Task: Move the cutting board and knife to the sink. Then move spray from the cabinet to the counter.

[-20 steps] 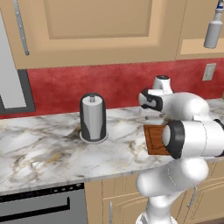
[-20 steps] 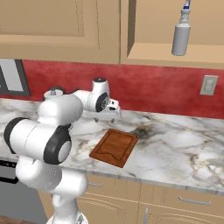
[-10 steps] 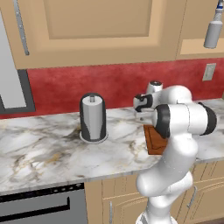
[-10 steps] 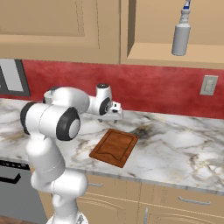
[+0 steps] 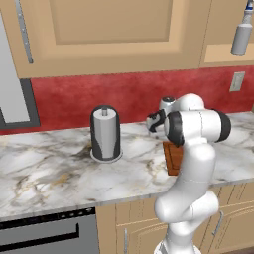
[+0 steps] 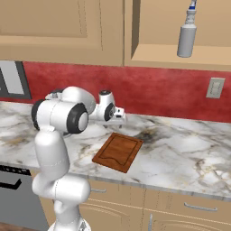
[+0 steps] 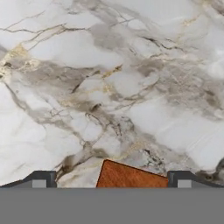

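one cutting board [image 6: 118,151], one spray [image 6: 187,35], one grey cylinder [image 5: 105,133], one wall outlet [image 6: 214,88]

Even bright render, soft shadows, slight pixelation.

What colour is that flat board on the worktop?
Reddish-brown wood; the cutting board shows best in the right base view.

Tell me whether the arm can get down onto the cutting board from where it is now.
Probably yes. The open tool hovers above the counter just past the cutting board, whose corner shows between its fingertips in the hand view, and nothing lies on or over the board.
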### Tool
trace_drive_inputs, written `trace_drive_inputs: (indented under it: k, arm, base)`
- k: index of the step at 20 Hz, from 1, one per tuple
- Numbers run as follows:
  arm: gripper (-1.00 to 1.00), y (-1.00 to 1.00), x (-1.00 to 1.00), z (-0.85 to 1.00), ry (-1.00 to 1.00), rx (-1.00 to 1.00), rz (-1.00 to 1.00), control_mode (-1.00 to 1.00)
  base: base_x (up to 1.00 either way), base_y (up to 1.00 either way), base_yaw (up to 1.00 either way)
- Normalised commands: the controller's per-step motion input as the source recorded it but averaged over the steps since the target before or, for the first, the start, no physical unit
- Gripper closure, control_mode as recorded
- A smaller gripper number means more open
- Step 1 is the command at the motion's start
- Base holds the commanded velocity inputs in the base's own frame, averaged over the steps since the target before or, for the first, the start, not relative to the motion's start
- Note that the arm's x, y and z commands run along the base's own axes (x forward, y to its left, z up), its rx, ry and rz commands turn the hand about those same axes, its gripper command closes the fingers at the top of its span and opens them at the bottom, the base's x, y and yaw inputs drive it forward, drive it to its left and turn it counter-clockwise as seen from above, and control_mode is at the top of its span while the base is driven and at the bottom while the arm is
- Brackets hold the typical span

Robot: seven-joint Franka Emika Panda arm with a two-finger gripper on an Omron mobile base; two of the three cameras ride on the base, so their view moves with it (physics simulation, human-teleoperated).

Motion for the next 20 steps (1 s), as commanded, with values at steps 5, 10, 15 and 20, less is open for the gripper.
trace_drive_inputs:
  k: [5, 10, 15, 20]
  arm:
    - [-1.0, 0.0, 0.09, -0.46, 0.02, -0.02, 0.01, -1.0]
    - [-1.0, -0.02, 0.0, -0.3, 0.06, -0.05, 0.06, -1.0]
    - [-1.0, -0.01, -0.02, -0.25, 0.0, -0.11, 0.13, -1.0]
    - [-1.0, -0.16, -0.32, -0.28, 0.0, -0.17, 0.15, -1.0]
  base:
    - [0.0, 0.0, 0.0]
    - [0.0, 0.0, 0.0]
    - [0.0, 0.0, 0.0]
    - [0.0, 0.0, 0.0]
